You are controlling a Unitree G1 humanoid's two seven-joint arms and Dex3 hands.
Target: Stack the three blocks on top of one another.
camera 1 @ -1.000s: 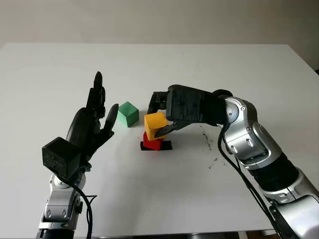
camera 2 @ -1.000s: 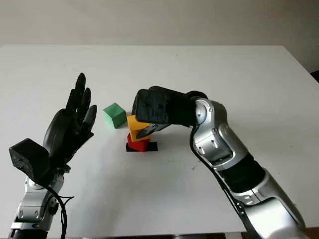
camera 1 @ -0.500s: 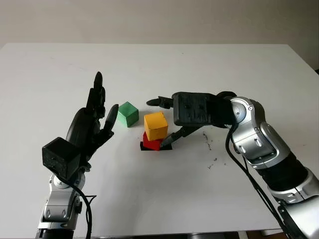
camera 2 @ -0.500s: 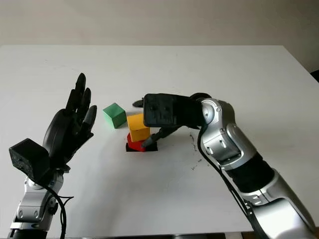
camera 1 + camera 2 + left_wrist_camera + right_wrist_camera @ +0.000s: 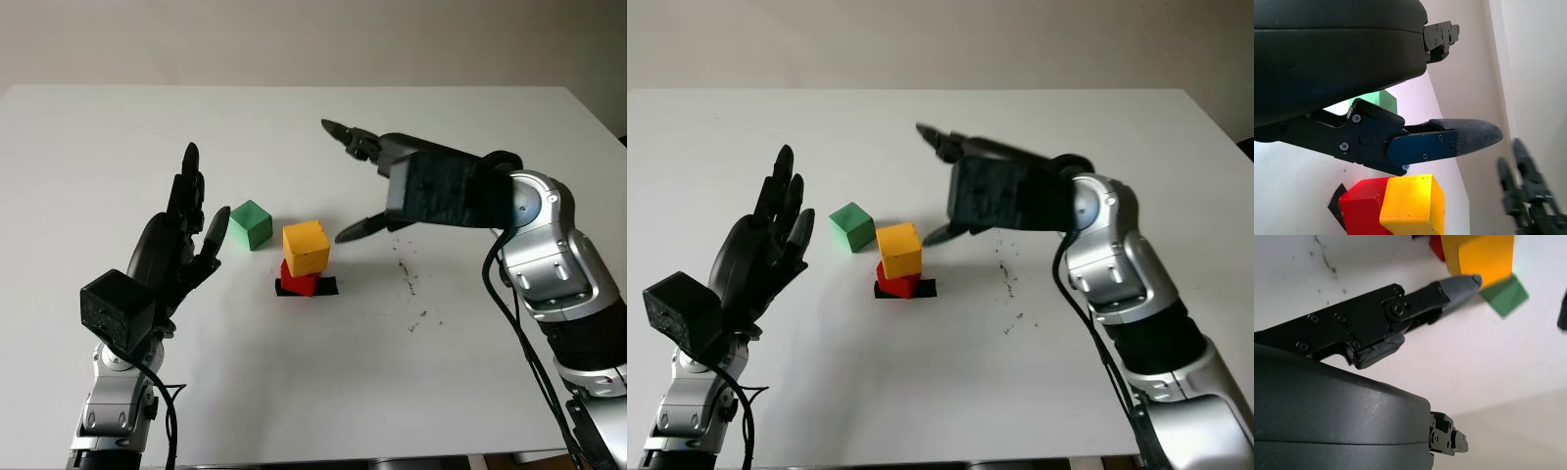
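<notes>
Head views, stack: the yellow block [image 5: 307,247] sits on the red block [image 5: 299,280], skewed and overhanging a little; the red block rests on a small black patch [image 5: 328,286] on the white counter [image 5: 294,392].
Head views, third block: the green block [image 5: 251,224] stands alone on the counter, just beside the stack, toward the left robot hand.
Head views, right robot hand [image 5: 392,186]: open, holding nothing, raised above the counter beside the stack and apart from it; one finger points toward the yellow block without touching it.
Head views, left robot hand [image 5: 176,245]: open and empty, held upright off the counter near the green block, palm toward the blocks.
Head views, counter marks: dark specks [image 5: 409,279] lie beside the stack under the right arm.
Left wrist view: a grey-tipped finger [image 5: 1464,138] reaches over the yellow block [image 5: 1413,205] and red block [image 5: 1359,208]; part of the green block [image 5: 1382,100] shows behind the hand shell.
Right wrist view: a finger [image 5: 1457,286] points at the yellow block [image 5: 1484,257], with the red block [image 5: 1437,246] and green block [image 5: 1506,294] close by.
</notes>
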